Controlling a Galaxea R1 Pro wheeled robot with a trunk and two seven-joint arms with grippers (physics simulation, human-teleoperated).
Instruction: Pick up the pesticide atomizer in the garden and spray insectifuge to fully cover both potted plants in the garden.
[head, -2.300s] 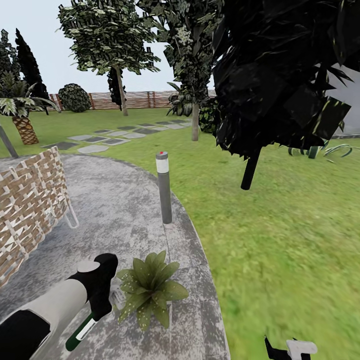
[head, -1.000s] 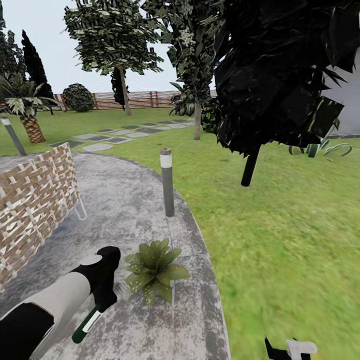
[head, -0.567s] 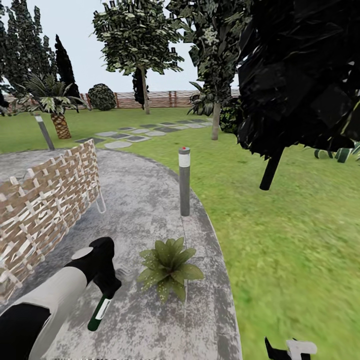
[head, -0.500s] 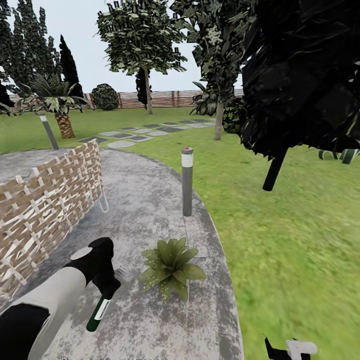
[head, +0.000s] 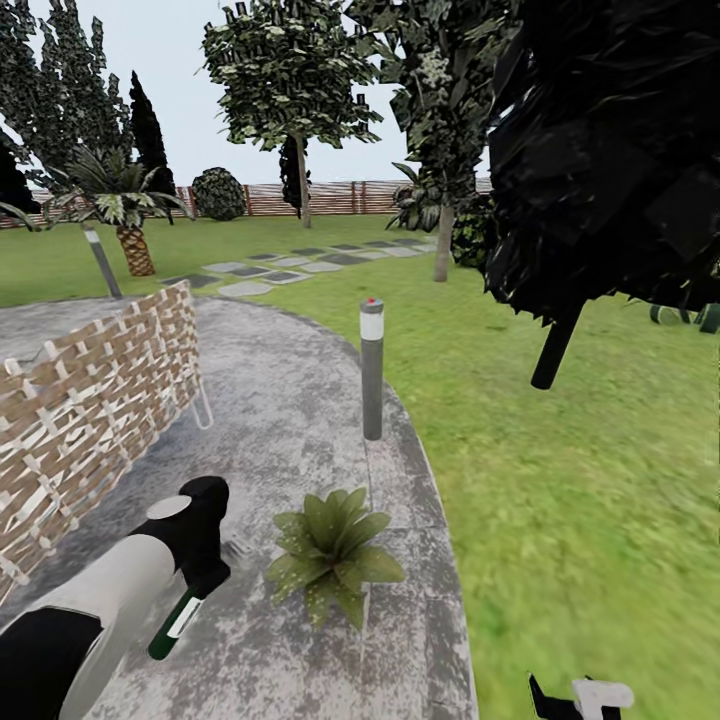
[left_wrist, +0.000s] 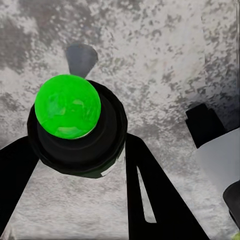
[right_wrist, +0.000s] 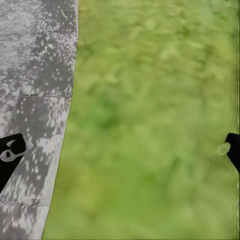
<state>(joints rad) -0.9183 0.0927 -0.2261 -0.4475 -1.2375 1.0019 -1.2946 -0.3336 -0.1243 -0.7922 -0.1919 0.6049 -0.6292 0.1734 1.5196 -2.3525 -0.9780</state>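
Note:
My left gripper (head: 196, 578) is shut on the pesticide atomizer (head: 173, 626), a slim dark green bottle with a white label that slants down toward the paving. In the left wrist view its bright green round top (left_wrist: 67, 106) sits between my black fingers (left_wrist: 160, 200). One potted plant (head: 330, 556), a low rosette of broad green leaves, stands on the grey patio (head: 280, 420) just right of the bottle; leaves hide its pot. The second potted plant is out of view. My right gripper (right_wrist: 120, 152) hangs open over the edge where paving meets lawn (right_wrist: 160, 120).
A grey bollard lamp (head: 372, 370) stands on the patio edge behind the plant. A woven wicker seat (head: 90, 400) fills the left side. Dark trees (head: 600, 180), a palm (head: 125, 215), stepping stones (head: 290, 270) and a wooden fence (head: 340, 197) lie beyond, with lawn (head: 580, 500) to the right.
The whole view has swung, so the camera moved and the scene slid right. My left gripper still holds the atomizer beside the plant, the bottle now a little higher and further right.

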